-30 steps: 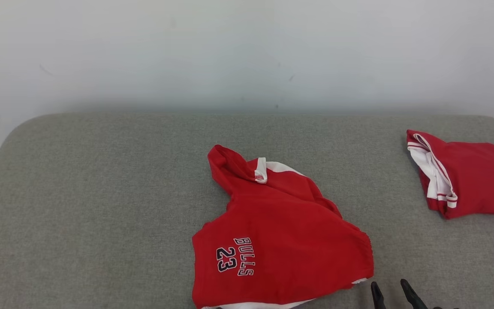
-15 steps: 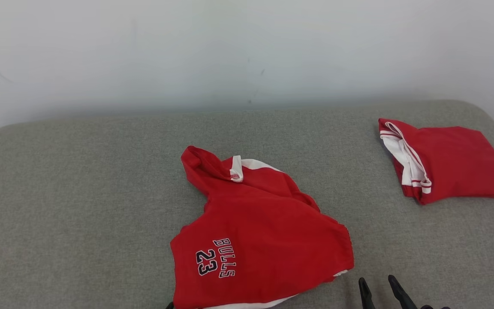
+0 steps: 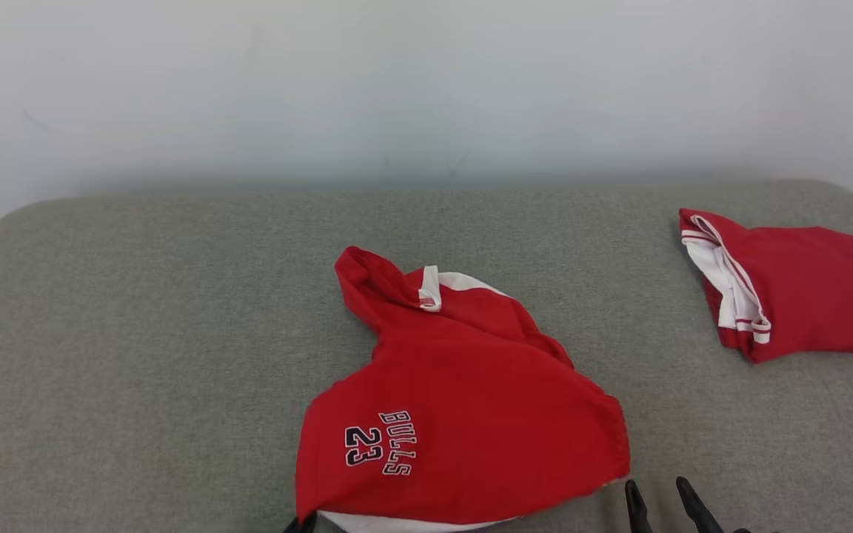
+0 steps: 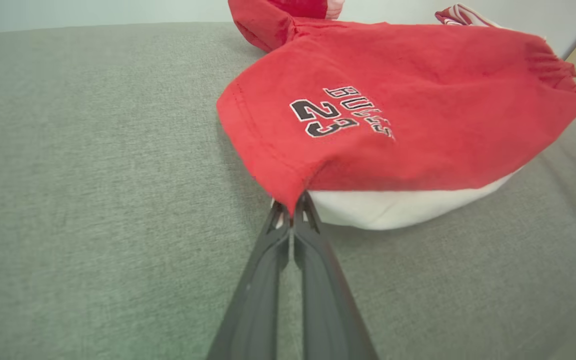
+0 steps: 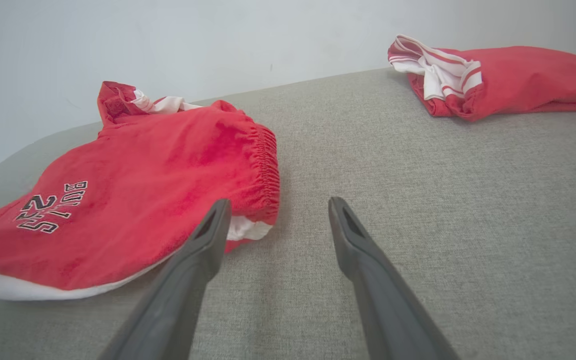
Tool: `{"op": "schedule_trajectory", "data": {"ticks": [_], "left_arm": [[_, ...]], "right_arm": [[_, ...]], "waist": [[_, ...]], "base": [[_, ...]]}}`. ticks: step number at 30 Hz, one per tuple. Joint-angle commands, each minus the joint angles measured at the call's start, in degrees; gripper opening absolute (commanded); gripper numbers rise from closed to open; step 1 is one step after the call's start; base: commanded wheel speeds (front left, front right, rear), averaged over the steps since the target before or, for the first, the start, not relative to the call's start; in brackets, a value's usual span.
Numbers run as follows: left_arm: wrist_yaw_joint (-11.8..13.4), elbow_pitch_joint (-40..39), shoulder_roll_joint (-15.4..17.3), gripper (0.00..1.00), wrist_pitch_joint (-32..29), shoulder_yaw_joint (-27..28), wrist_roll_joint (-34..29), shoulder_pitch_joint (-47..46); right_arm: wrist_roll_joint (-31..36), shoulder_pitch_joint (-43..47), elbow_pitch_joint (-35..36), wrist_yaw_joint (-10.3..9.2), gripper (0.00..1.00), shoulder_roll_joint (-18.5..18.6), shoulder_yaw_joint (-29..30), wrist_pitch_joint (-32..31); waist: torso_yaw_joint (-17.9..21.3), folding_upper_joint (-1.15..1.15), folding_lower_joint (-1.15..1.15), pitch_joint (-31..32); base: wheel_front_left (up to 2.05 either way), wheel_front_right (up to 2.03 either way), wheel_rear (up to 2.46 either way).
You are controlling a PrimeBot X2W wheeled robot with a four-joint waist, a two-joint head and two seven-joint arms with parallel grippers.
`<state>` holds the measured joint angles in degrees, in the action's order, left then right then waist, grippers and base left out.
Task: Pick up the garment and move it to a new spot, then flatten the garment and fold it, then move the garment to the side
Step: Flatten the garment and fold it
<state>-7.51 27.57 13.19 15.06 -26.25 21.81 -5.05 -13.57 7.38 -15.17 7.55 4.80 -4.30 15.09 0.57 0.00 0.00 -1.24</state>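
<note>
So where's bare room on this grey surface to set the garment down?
Widest: the grey surface left of the Bulls garment, out to its edge. Also the strip along the wall and the gap before the folded red garment. Crowded: the near edge, with the left gripper shut on the garment and the right gripper beside it.

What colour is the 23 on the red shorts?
The 23 on the shorts is black, outlined in white; clearest in the left wrist view.
</note>
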Motion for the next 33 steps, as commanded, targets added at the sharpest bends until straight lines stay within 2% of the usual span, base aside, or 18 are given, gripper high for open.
{"op": "schedule_trajectory", "data": {"ticks": [1,5,8,17,29,30,31,32,33], "left_arm": [[0.07,-1.68,1.99,0.00,0.17,-0.60,1.00,1.61],[0.07,-4.54,6.23,0.00,0.17,-3.48,2.01,3.22],[0.07,-4.78,7.41,0.00,0.17,-4.28,3.19,3.85],[0.07,-2.88,6.37,0.00,0.17,-6.01,4.52,2.61],[0.07,-0.46,5.11,0.00,0.17,-3.46,4.03,3.69],[0.07,-0.32,4.91,0.07,0.17,-3.23,3.80,3.55],[0.07,-0.27,4.69,0.93,0.17,-3.03,3.52,3.41],[0.07,-0.29,4.43,1.00,0.17,-2.83,3.53,3.36],[0.07,-0.49,4.19,1.00,0.17,-2.70,3.39,3.35]], "right_arm": [[-0.12,0.45,-0.16,-0.16,1.00,-0.30,-0.10,0.05],[-0.46,0.48,-0.74,-0.17,1.00,-0.02,-0.30,0.05],[-0.70,0.65,-1.09,-0.16,1.00,0.32,-0.44,0.05],[-1.79,0.99,-2.50,-0.16,1.00,2.23,-2.11,0.05],[-3.00,-1.65,-3.78,-0.16,1.00,4.08,-3.87,0.05],[-3.15,-1.87,-3.96,-0.16,1.00,4.28,-4.12,0.05],[-3.25,-2.19,-4.14,-0.16,1.00,4.42,-4.32,0.05],[-3.41,-2.46,-4.26,-0.16,1.00,4.56,-4.51,0.05],[-3.53,-2.56,-4.28,-0.17,1.00,4.67,-4.51,0.05]], "waist": [[-1.45,0.00,0.00,0.43],[-2.37,0.00,0.00,0.70],[-2.66,0.00,0.00,0.95],[-2.86,0.00,0.00,1.70],[-4.32,0.00,0.00,2.36],[-4.48,0.00,0.00,2.40],[-4.67,0.00,0.00,2.43],[-4.83,0.00,0.00,2.46],[-5.06,0.00,0.00,2.49]], "base": [[0.00,0.00,0.00],[0.00,0.00,0.00],[0.00,0.00,0.00],[0.00,0.00,0.00],[0.00,0.00,0.00],[0.00,0.00,0.00],[0.00,0.00,0.00],[0.00,0.00,0.00],[0.00,0.00,0.00]]}}
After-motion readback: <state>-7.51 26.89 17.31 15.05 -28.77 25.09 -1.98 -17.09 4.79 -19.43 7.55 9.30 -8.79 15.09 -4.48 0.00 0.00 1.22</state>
